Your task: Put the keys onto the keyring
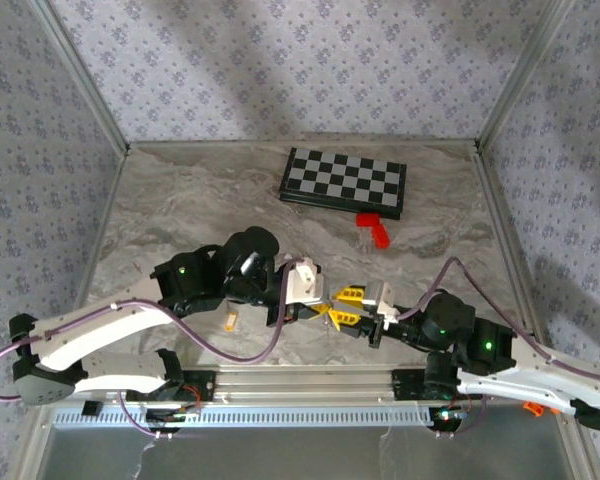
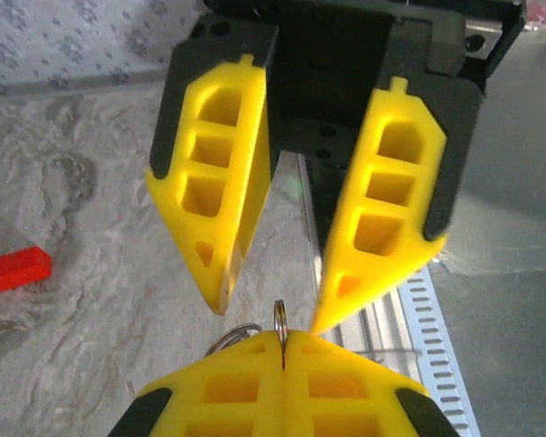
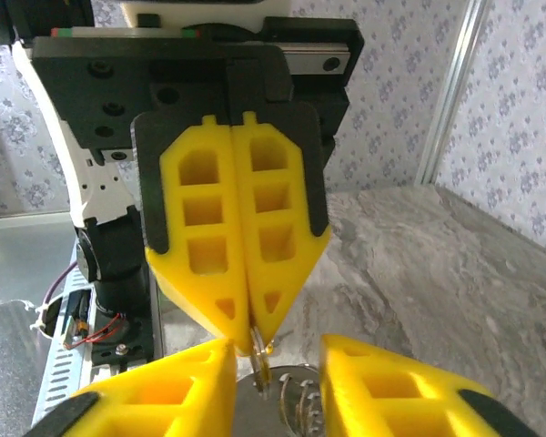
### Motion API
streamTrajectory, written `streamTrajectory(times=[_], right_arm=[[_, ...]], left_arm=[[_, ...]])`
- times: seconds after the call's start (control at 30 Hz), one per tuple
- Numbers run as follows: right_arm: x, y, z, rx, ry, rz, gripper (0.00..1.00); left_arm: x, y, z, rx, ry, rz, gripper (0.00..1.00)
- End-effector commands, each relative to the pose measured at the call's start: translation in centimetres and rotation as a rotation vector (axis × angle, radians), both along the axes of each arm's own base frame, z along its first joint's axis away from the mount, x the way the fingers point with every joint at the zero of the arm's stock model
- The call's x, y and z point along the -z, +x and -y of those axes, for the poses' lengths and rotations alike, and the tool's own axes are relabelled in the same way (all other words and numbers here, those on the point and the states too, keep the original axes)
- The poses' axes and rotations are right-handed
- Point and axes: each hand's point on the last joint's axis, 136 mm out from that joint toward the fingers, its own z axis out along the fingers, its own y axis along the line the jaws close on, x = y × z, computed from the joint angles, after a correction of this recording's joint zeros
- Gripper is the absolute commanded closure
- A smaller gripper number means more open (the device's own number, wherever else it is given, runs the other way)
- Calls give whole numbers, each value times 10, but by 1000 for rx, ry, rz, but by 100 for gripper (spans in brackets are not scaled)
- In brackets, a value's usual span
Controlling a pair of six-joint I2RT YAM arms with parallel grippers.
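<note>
The keyring (image 2: 279,319) is a thin silvery loop held edge-on, with my left gripper (image 2: 283,339) shut on it. More loops (image 3: 296,401) hang below it in the right wrist view. My right gripper (image 3: 275,364) is open and faces the left one tip to tip, its yellow fingers (image 2: 220,273) standing on either side of the ring without touching it. In the top view both grippers meet well above the table near its front edge, left (image 1: 328,312) and right (image 1: 347,307). A tiny key (image 1: 232,320) with an orange-yellow head lies on the table to the left, under the left arm.
A folded chessboard (image 1: 345,182) lies at the back of the marble table (image 1: 180,220), with a red block (image 1: 377,228) in front of it. The slotted metal rail (image 1: 310,412) runs along the near edge.
</note>
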Motion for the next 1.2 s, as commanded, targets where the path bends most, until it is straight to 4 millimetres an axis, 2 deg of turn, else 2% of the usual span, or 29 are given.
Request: streamTrajectory(times=[0.0,0.13,0.33,0.4,0.53,0.6,0.67,0.77,0.83,1.03,1.17], right_arm=[[-4,3,3,26,-10,13,75],[0,3,1,24,-38,8,81],[7,0,-4,-4,-56,-2,78],[8,1,-3,3,-60,-2,81],[7,2,-2,13,-56,0,98],[6,4,-1,27,-50,4,100],[2,7,1,45,-25,12,100],[-9,3,5,34,56,22,100],[-18,-3,6,4,127,38,100],[-38,-29,8,-146,316,49,100],[-50,-39,8,-212,419,50,100]], left_arm=[[-11,-7,-2,39,-7,21,100],[-10,-8,-1,43,-9,22,100],[-8,-6,4,45,-8,19,100],[-8,-8,5,52,-7,18,100],[-6,-8,6,53,-2,20,100],[-6,-7,6,49,-5,19,100],[-7,-6,5,34,-18,21,97],[-12,-3,4,0,-78,25,80],[-17,-2,1,-25,-140,25,74],[-47,-5,-10,-60,-406,-15,71],[-60,-12,-13,-42,-501,-59,70]])
